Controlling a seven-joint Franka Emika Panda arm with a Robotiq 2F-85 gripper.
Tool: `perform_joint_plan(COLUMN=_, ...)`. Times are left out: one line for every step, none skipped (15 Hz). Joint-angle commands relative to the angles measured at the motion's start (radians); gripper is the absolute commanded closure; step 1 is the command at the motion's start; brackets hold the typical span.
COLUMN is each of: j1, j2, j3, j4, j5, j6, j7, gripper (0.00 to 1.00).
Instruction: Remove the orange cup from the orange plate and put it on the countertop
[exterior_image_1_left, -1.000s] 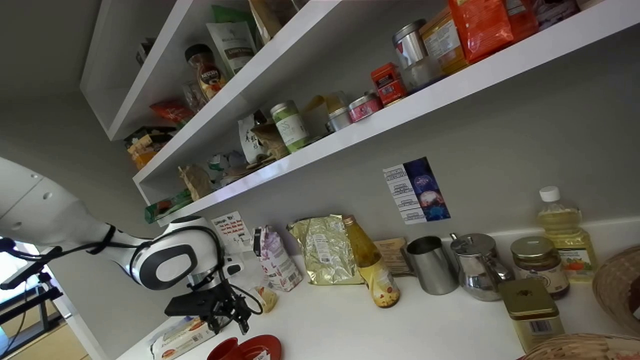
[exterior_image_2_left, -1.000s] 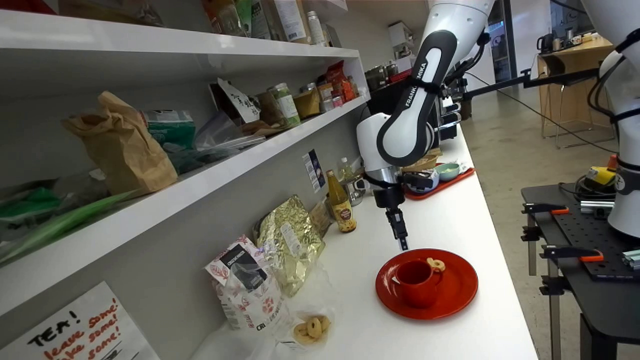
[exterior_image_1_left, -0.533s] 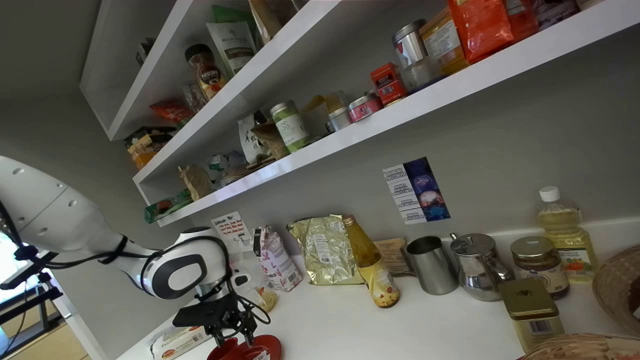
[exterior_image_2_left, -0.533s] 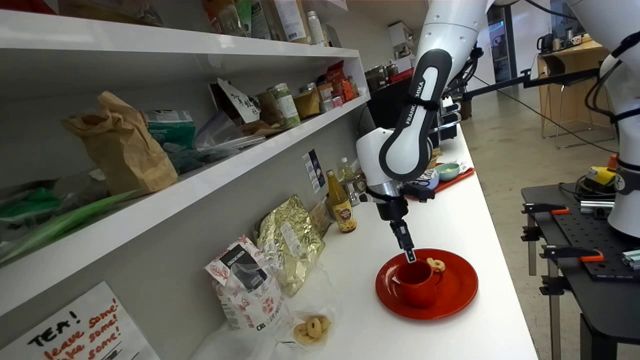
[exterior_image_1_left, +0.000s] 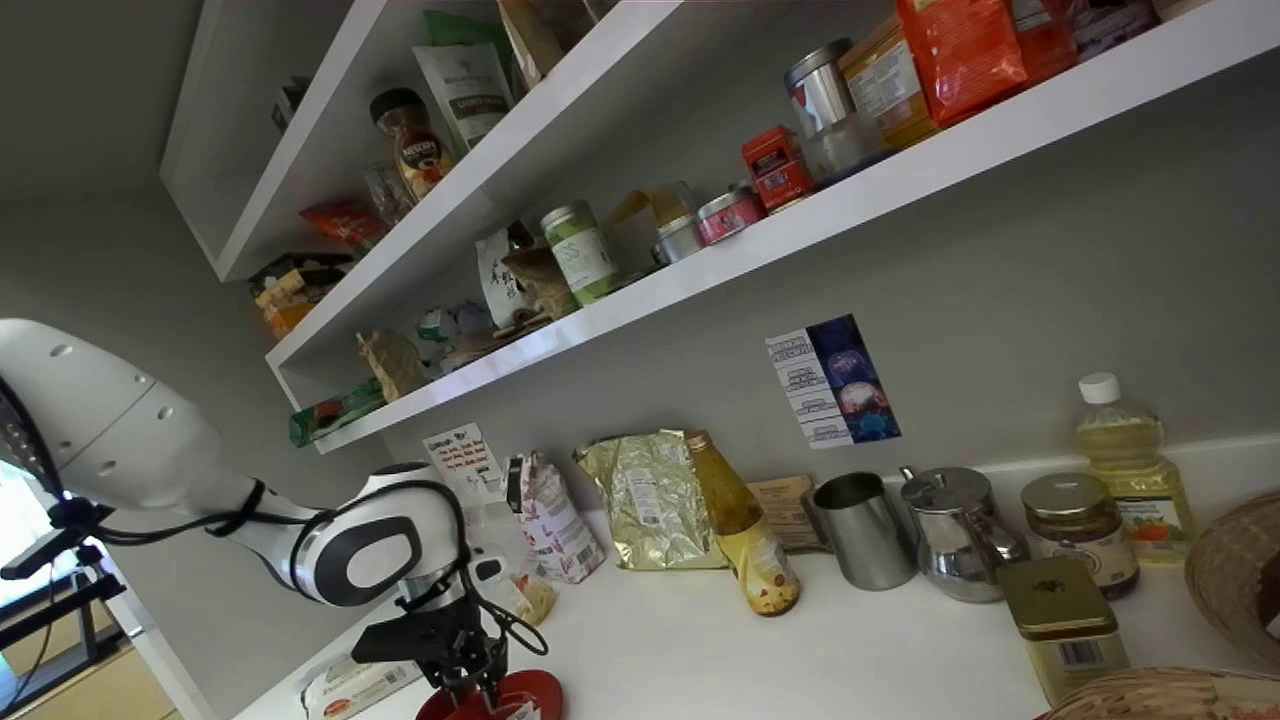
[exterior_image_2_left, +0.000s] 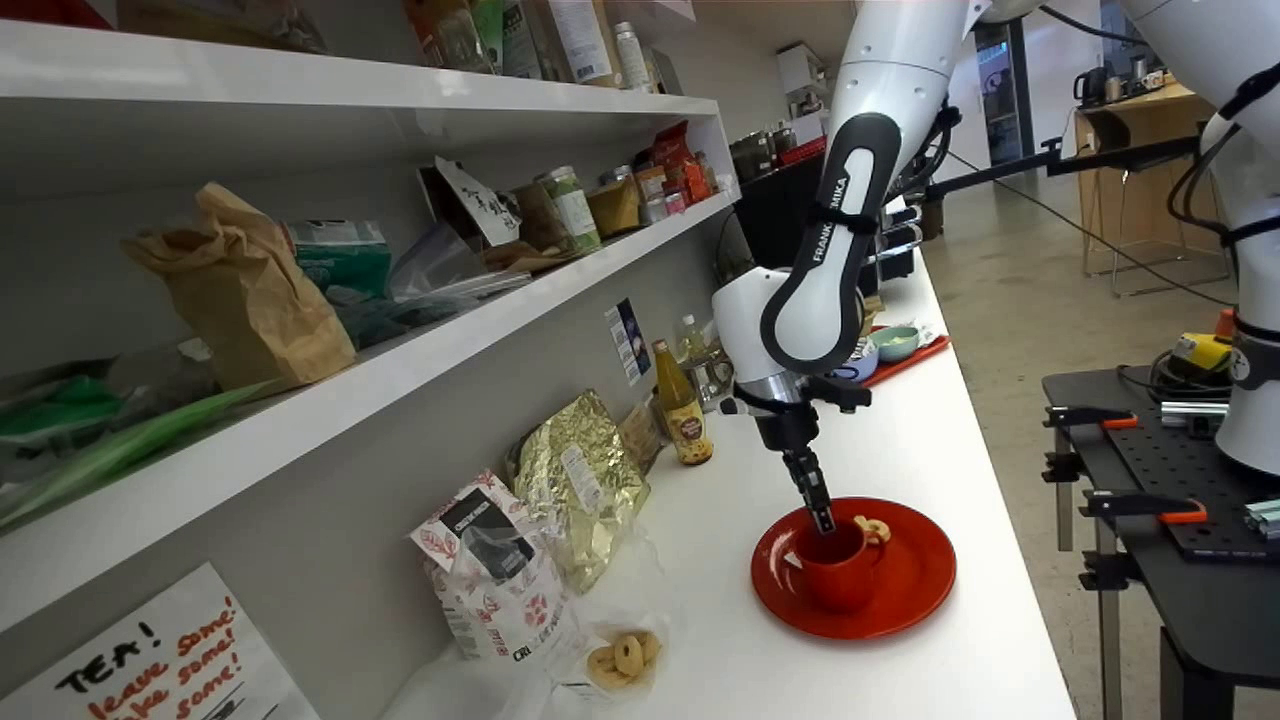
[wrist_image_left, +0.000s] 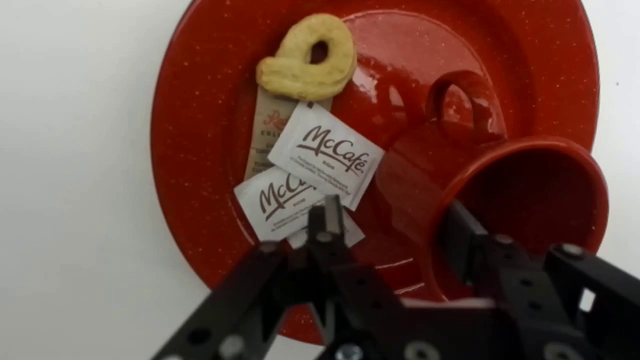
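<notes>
The red-orange cup (exterior_image_2_left: 840, 585) stands on the red-orange plate (exterior_image_2_left: 925, 590), which rests on the white countertop (exterior_image_2_left: 730, 660). In the wrist view the cup (wrist_image_left: 417, 170) is at the right of the plate (wrist_image_left: 187, 125), its handle towards the top. My gripper (wrist_image_left: 395, 227) is open around the near part of the cup's wall: one finger is inside the mouth, the other outside over white sugar packets (wrist_image_left: 327, 155). In an exterior view the gripper (exterior_image_2_left: 824, 522) points down at the cup's rim. In an exterior view the gripper (exterior_image_1_left: 475, 695) partly hides the cup.
A ring-shaped snack (wrist_image_left: 310, 60) lies on the plate. A yellow bottle (exterior_image_2_left: 682, 405), a gold foil bag (exterior_image_2_left: 580, 490), a white-pink bag (exterior_image_2_left: 500, 570) and a snack bag (exterior_image_2_left: 622, 660) stand along the wall. A shelf (exterior_image_2_left: 400, 385) overhangs. A red tray (exterior_image_2_left: 910, 360) lies farther along.
My gripper has come almost straight down, from just above the cup to the cup's rim, with one finger now inside. The cup and plate have not moved.
</notes>
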Motion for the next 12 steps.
perform_joint_plan(j1=-0.026, j2=0.014, j3=0.014, j4=0.018, j5=-0.027, j6=-0.012, j7=0.018, gripper=0.81)
perform_joint_plan(j1=-0.029, j2=0.014, j3=0.014, j4=0.018, j5=-0.027, j6=-0.013, j7=0.018, gripper=0.87)
perform_joint_plan(j1=-0.032, j2=0.012, j3=0.013, j4=0.018, j5=-0.028, j6=-0.014, j7=0.019, gripper=0.96)
perform_joint_plan(j1=-0.036, j2=0.011, j3=0.012, j4=0.018, j5=-0.027, j6=-0.015, j7=0.019, gripper=0.97)
perform_joint_plan(j1=-0.042, j2=0.007, j3=0.013, j4=0.018, j5=-0.024, j6=-0.018, j7=0.018, gripper=0.99)
perform_joint_plan(j1=-0.046, j2=0.005, j3=0.012, j4=0.018, j5=-0.023, j6=-0.019, j7=0.018, gripper=1.00)
perform_joint_plan(j1=-0.052, j2=0.000, j3=0.012, j4=0.021, j5=-0.020, j6=-0.024, j7=0.017, gripper=0.96)
perform_joint_plan(j1=-0.057, j2=-0.003, j3=0.013, j4=0.023, j5=-0.018, j6=-0.028, j7=0.016, gripper=0.96)
perform_joint_plan(j1=-0.064, j2=-0.008, j3=0.014, j4=0.027, j5=-0.014, j6=-0.032, j7=0.014, gripper=0.96)
perform_joint_plan(j1=-0.068, j2=-0.010, j3=0.014, j4=0.032, j5=-0.012, j6=-0.035, j7=0.014, gripper=0.96)
perform_joint_plan(j1=-0.073, j2=-0.012, j3=0.016, j4=0.040, j5=-0.009, j6=-0.041, j7=0.014, gripper=0.96)
perform_joint_plan(j1=-0.077, j2=-0.012, j3=0.017, j4=0.047, j5=-0.006, j6=-0.046, j7=0.014, gripper=0.96)
